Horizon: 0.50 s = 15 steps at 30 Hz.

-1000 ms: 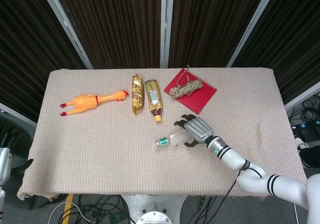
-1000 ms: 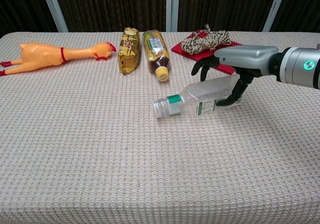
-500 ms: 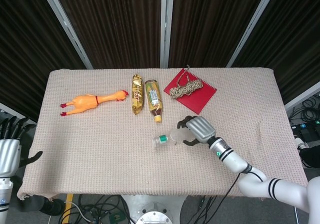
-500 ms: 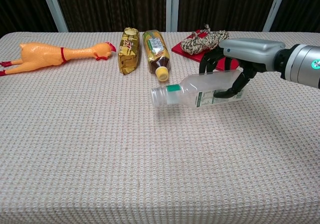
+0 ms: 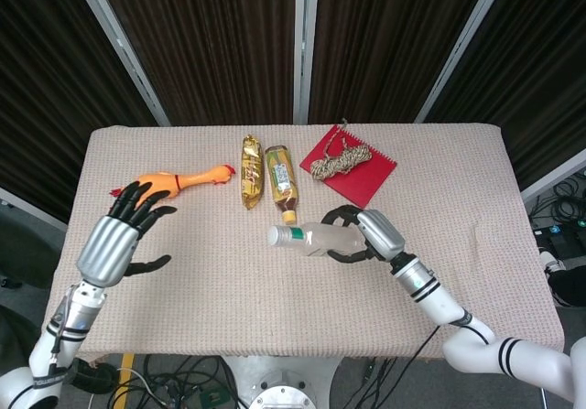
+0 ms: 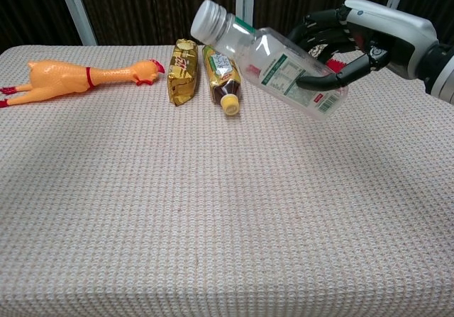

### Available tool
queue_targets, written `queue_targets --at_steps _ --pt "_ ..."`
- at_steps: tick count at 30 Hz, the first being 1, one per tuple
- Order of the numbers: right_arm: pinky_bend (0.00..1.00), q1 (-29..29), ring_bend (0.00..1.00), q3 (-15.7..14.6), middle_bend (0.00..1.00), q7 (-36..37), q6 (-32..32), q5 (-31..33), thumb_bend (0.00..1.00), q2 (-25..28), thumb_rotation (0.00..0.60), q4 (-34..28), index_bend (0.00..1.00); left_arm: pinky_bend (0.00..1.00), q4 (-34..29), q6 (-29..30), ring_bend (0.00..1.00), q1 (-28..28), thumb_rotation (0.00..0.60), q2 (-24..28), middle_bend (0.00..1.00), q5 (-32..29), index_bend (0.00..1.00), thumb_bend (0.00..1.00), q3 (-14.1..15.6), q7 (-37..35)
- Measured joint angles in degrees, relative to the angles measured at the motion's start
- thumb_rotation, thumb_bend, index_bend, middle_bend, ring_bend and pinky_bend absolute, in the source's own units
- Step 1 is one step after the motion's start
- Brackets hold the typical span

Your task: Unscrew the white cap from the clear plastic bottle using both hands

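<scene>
The clear plastic bottle (image 6: 284, 65) is up off the tabletop (image 5: 229, 272), held in the air over the middle of it and tipped so that its white cap (image 6: 201, 19) points up and toward the left edge. The right hand (image 5: 366, 235) grips it round the lower body, thumb across the label and the fingers round the far side, so the neck and cap stick out free. The cap looks to be fully on; no turning has begun.

The left hand (image 5: 124, 240) is well apart from the bottle, hanging over the left part of the tabletop with its fingers spread and nothing in them; only the head view shows it. So I judge this to be the step of presenting the bottle, with the second hand not yet at the cap. The next move calls for the left hand to cross toward the middle, line up with the tilted neck, and close thumb and fingers round the cap while the right hand keeps the body from spinning.

Along the far edge lie a rubber chicken (image 5: 169, 187), a gold snack packet (image 5: 251, 172), a tea bottle (image 5: 282, 184) with a yellow cap, and a coil of rope (image 5: 341, 162) on a red notebook (image 5: 366, 178).
</scene>
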Motion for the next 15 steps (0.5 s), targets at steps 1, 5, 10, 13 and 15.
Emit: queue_targets --at_steps 1,5,10,13,15 --pt "0.45 0.0 0.28 0.1 0.46 1.0 0.4 -0.3 0.28 -0.2 0.600 0.0 0.49 0.00 -0.1 -0.4 0.02 -0.8 0.600 -0.7 0.13 0.2 0.26 0.09 -0.3 -0.2" --pt "0.45 1.0 0.28 0.6 0.46 2.6 1.1 -1.3 0.29 -1.1 0.600 -0.2 0.49 0.01 -0.3 -2.1 0.02 -4.0 0.600 -3.7 0.13 0.6 0.26 0.09 -1.5 -0.6" --pt "0.45 1.9 0.29 0.8 0.46 2.3 0.7 -1.4 0.29 -1.8 0.600 -0.5 0.49 0.01 -0.5 -3.2 0.02 -6.8 0.600 -6.6 0.13 0.5 0.24 0.09 -2.5 -0.6" --pt "0.45 2.2 0.29 0.8 0.46 1.8 0.3 -1.0 0.29 -2.0 0.600 -0.3 0.49 0.01 -0.7 -3.4 0.02 -7.8 0.600 -7.8 0.13 0.2 0.24 0.09 -2.7 0.3" --pt "0.45 2.4 0.29 0.7 0.46 1.8 0.1 -0.9 0.29 -2.0 0.600 -0.4 0.49 0.01 -0.9 -3.6 0.02 -8.5 0.600 -8.7 0.13 0.0 0.24 0.09 -2.8 0.8"
